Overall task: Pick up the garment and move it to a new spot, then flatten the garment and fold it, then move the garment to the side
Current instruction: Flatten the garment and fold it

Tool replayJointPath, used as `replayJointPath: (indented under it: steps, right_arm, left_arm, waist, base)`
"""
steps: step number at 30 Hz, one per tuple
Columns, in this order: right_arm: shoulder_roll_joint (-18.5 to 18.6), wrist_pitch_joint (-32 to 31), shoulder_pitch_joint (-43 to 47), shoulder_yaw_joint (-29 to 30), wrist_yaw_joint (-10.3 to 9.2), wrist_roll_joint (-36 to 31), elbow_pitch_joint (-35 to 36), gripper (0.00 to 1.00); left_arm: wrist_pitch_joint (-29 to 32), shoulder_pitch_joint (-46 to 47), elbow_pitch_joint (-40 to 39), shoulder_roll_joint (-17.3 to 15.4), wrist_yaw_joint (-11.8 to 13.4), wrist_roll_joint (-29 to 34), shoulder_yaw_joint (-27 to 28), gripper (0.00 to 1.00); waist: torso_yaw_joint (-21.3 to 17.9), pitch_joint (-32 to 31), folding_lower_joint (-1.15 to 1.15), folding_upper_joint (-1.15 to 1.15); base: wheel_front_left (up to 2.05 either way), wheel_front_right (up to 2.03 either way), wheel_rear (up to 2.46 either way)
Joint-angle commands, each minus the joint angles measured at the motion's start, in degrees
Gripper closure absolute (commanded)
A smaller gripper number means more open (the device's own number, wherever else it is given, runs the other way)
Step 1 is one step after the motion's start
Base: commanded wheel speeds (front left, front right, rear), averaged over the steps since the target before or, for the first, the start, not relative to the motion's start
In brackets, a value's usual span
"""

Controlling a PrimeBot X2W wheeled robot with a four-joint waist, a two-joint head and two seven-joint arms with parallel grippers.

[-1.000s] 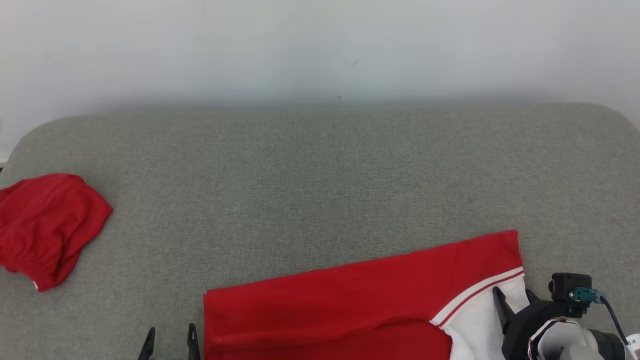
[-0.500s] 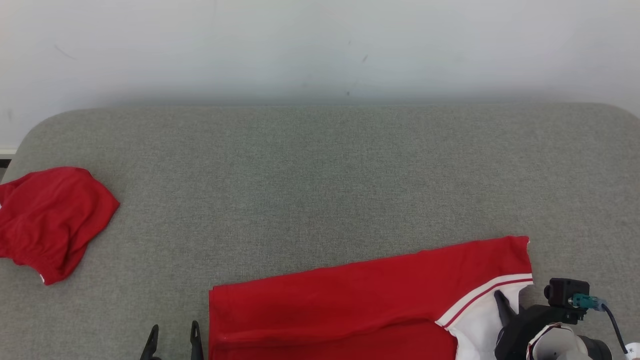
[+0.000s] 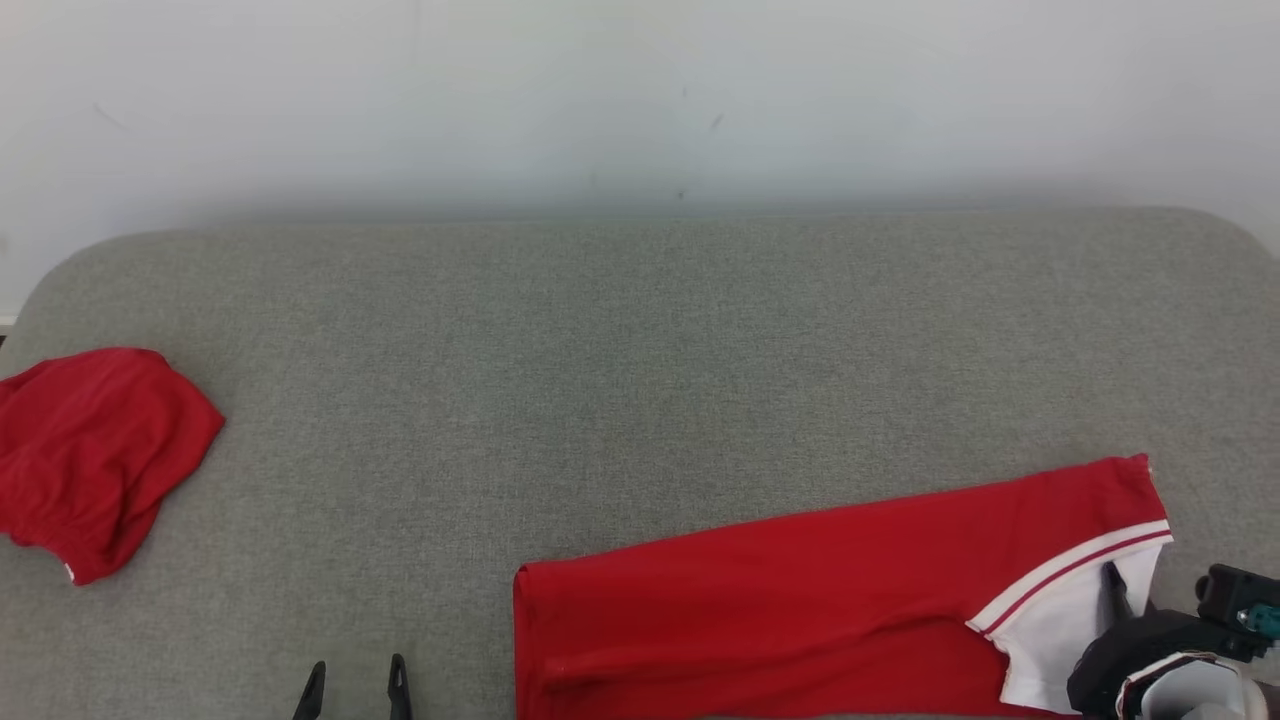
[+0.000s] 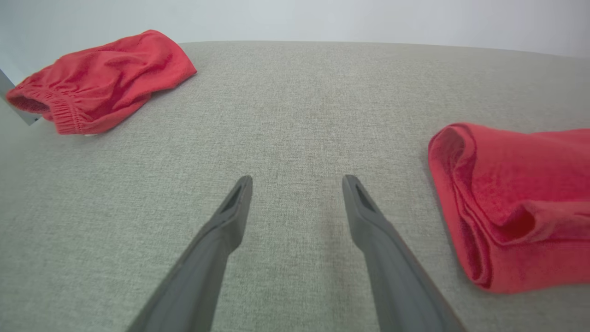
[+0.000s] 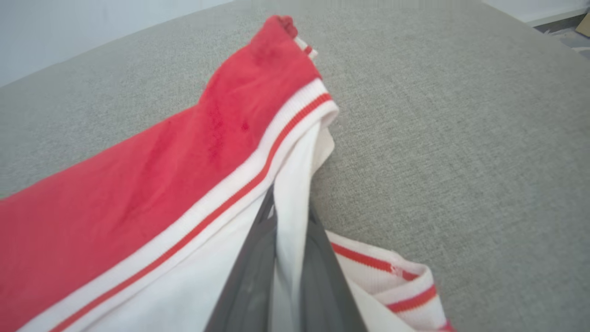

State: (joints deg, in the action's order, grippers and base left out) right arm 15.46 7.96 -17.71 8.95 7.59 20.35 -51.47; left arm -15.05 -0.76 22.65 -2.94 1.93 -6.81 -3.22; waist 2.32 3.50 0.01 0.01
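Folded garment [image 3: 800, 590], red w/ a white panel & red-white striped trim, is lying on the near right part of the grey padded surface [image 3: 640, 350], its long edge slanting up toward the right in head view. The R gripper [image 3: 1112, 585] is sitting at the garment's right end. In the R wrist view the garment [image 5: 138, 193] is spreading off to the left, and the R gripper [image 5: 291, 210] is clamping a fold of the white fabric, w/ both dark fingers pressed tight against the cloth & striped trim bunching just beside them at lower right. The L gripper [image 3: 357, 668] is showing at the bottom edge of head view, left of the garment's folded left end & apart from it. In the L wrist view the L gripper [image 4: 298, 180] is standing w/ jaws spread wide, nothing between them, pointing over bare grey fabric; can't tell if the tips are touching it. The garment's rolled, layered end [image 4: 521, 203] is lying off to that view's right. A second crumpled red cloth [image 3: 90, 460] is sitting at the far left edge of the surface, well apart from the garment; its gathered elastic hem [image 4: 64, 115] is facing the L wrist cam. A pale wall [image 3: 640, 100] is running behind the surface.
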Motion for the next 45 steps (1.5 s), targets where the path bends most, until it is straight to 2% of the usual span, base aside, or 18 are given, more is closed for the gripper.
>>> replayJointPath:
  steps: [1, 9, 17, 22, 26, 31, 39, 40, 41, 42, 43, 45]
  right_arm:
    - [-0.33, 0.35, -0.69, -0.23, -0.20, -0.26, 0.43, 1.00]
    - [-3.79, -0.75, 2.88, -9.58, -0.17, 3.05, 12.76, 1.00]
    - [-6.17, -8.29, 9.49, -20.80, -0.17, 7.03, 27.88, 1.00]
    - [-7.91, -12.83, 11.26, -28.57, -0.17, 8.29, 33.12, 1.00]
    - [-9.67, -13.90, 9.33, -33.62, -0.17, 8.44, 33.13, 1.00]
    - [-11.30, -13.47, 5.13, -39.58, -0.17, 7.49, 29.67, 1.00]
    - [-12.57, -9.21, -1.27, -43.09, -0.17, 7.38, 21.71, 1.00]
    - [-12.57, -7.64, -1.93, -43.25, -0.17, 8.16, 20.20, 0.84]
    - [-12.60, -6.77, -2.11, -43.44, -0.17, 8.84, 19.84, 0.31]
    - [-12.60, -6.77, -2.11, -43.44, -0.17, 8.84, 19.84, 0.31]
    - [-12.62, -5.99, -2.26, -43.82, -0.17, 9.42, 19.54, 0.00]
    - [-12.63, -4.48, -2.54, -44.26, -0.17, 10.28, 18.84, 0.00]
  left_arm:
    - [-0.17, -0.27, -0.01, 0.08, -0.20, -0.38, -0.02, 0.00]
    - [-0.17, -0.72, 0.08, 0.07, 0.20, -1.73, -1.37, 0.00]
    - [-0.17, -0.08, -0.31, 0.06, -0.45, -1.89, -3.41, 0.00]
    - [-0.17, 0.90, -0.02, 0.05, -0.85, -1.52, -4.82, 0.00]
    - [-0.17, 1.42, 0.30, 0.05, -1.30, -1.15, -5.60, 0.00]
    - [-0.17, 2.47, 0.53, 0.06, -1.83, -0.96, -7.37, 0.00]
    - [-0.17, 2.74, 0.64, 0.04, -1.54, -1.92, -8.32, 0.00]
    - [-0.17, 2.43, 0.63, 0.04, -1.49, -1.92, -8.21, 0.00]
    - [-0.17, 2.29, 0.63, 0.04, -1.50, -1.94, -8.13, 0.00]
    - [-0.17, 2.29, 0.63, 0.04, -1.50, -1.94, -8.13, 0.00]
    - [-0.17, 2.13, 0.62, 0.04, -1.38, -2.02, -7.99, 0.00]
    - [-0.17, 1.81, 0.60, 0.04, -1.21, -2.17, -7.67, 0.00]
  waist:
    - [-0.42, -0.19, -0.01, -0.01]
    - [-2.22, -1.03, -0.01, -0.01]
    - [-2.03, -1.23, -0.01, -0.01]
    - [-0.92, -0.79, -0.01, -0.01]
    - [0.34, -0.38, -0.01, -0.01]
    - [2.84, 0.12, -0.01, -0.01]
    - [6.03, 0.78, -0.01, -0.01]
    - [6.12, 0.73, -0.01, -0.01]
    - [6.08, 0.70, -0.01, -0.01]
    - [6.08, 0.70, -0.01, -0.01]
    - [5.93, 0.63, -0.01, -0.01]
    - [5.44, 0.54, -0.01, -0.01]
  base:
    - [0.00, 0.00, 0.00]
    - [0.00, 0.00, 0.00]
    - [0.00, 0.00, 0.00]
    - [0.00, 0.00, 0.00]
    - [0.00, 0.00, 0.00]
    - [0.00, 0.00, 0.00]
    - [0.00, 0.00, 0.00]
    - [0.00, 0.00, 0.00]
    - [0.00, 0.00, 0.00]
    - [0.00, 0.00, 0.00]
    - [0.00, 0.00, 0.00]
    - [0.00, 0.00, 0.00]
